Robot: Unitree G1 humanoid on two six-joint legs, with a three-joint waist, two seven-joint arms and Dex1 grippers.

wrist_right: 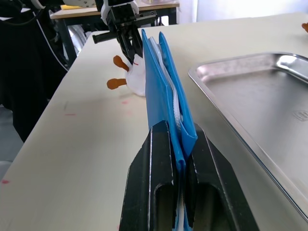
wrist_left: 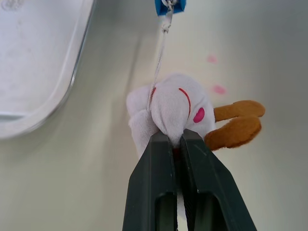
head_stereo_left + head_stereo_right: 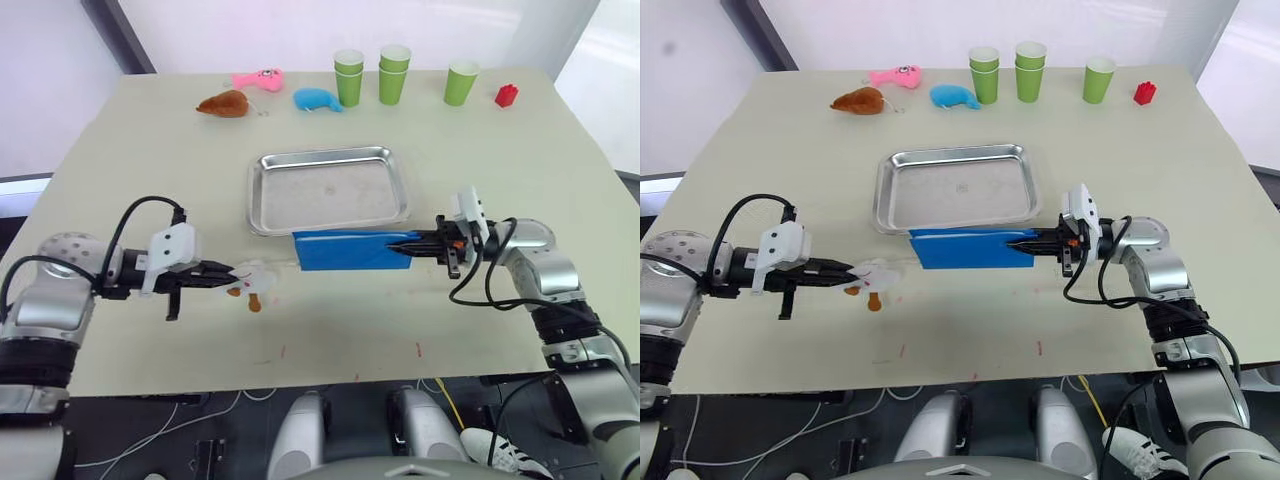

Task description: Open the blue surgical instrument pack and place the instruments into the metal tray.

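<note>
The blue surgical instrument pack [image 3: 345, 250] stands on edge just in front of the metal tray [image 3: 328, 188], which holds nothing. My right gripper [image 3: 410, 243] is shut on the pack's right end; in the right wrist view the pack [image 1: 161, 82] runs away between the fingers. My left gripper [image 3: 228, 277] is shut on a small white plush charm [image 2: 171, 108] with orange feet. A thin chain [image 2: 161, 57] links the charm to the pack's zipper pull [image 2: 169, 6] at the pack's left end. The instruments are hidden inside the pack.
Along the table's far edge sit a brown plush [image 3: 224, 103], a pink plush [image 3: 259, 79], a small blue plush [image 3: 316, 99], green paper cups [image 3: 393, 74] and a red block [image 3: 506, 95]. Bare tabletop lies in front of the pack.
</note>
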